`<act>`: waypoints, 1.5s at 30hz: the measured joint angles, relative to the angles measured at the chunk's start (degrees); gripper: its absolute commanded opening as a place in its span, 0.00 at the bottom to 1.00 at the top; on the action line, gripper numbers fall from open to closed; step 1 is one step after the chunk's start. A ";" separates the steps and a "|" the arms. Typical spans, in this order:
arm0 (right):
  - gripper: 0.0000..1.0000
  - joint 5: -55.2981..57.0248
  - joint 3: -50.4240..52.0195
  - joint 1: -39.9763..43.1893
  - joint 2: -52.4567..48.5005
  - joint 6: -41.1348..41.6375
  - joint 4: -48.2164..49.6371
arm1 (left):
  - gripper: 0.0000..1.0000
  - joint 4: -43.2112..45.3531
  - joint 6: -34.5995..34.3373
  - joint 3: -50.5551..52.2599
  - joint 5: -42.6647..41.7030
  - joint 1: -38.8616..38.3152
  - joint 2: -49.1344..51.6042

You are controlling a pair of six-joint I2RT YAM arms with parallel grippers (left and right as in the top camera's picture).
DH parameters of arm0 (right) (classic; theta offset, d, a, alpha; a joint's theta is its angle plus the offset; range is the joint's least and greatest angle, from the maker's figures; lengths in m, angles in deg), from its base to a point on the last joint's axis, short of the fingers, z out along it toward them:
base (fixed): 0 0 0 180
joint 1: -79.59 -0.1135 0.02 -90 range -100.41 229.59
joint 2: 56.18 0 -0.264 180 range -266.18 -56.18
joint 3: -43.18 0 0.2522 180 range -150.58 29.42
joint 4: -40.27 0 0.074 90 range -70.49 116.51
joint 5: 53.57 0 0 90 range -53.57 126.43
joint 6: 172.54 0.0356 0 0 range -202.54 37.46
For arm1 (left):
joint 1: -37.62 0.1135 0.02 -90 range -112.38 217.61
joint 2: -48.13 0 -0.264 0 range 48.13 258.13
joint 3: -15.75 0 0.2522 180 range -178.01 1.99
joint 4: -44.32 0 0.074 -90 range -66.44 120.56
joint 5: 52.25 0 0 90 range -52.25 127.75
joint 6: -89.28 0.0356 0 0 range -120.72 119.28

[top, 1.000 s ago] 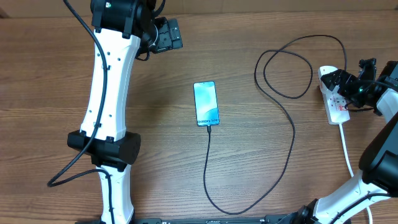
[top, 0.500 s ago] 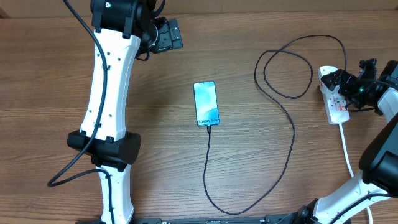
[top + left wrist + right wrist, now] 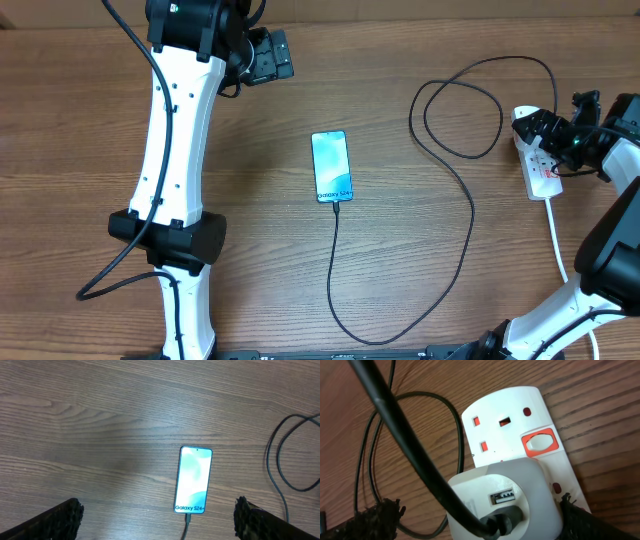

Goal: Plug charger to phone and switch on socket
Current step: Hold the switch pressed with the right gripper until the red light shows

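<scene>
The charger (image 3: pixel 470 215) sat plugged into the phone (image 3: pixel 332 166) at its 6 o'clock end, centre of view. Its adapter (image 3: pixel 502 495) was in the socket (image 3: pixel 545 182) at 3 o'clock, and only the switch (image 3: pixel 538 444) seemed left to press. The left gripper (image 3: pixel 268 55) hung at 11 o'clock, jaws wide and empty. The right gripper (image 3: pixel 560 135) stood astride the adapter, jaws wide, gripping nothing.

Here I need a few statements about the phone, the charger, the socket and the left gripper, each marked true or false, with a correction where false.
1. The phone has a lit screen. True.
2. The charger is unplugged from the phone. False: its tip sits in the end near the Galaxy text.
3. The left gripper grips the phone. False: it is open, away from it.
4. A white adapter sits in the socket. True.
</scene>
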 measured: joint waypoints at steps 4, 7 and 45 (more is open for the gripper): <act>1.00 0.02 -0.04 0.00 0.00 -0.02 -0.33 | 1.00 0.00 0.00 0.00 0.00 0.00 0.00; 1.00 0.24 -0.04 -0.04 0.00 -0.02 -0.37 | 1.00 0.00 0.00 0.00 0.00 0.00 0.00; 1.00 3.54 -0.28 -1.05 0.07 4.79 -0.61 | 1.00 0.00 0.00 0.00 0.00 0.00 0.00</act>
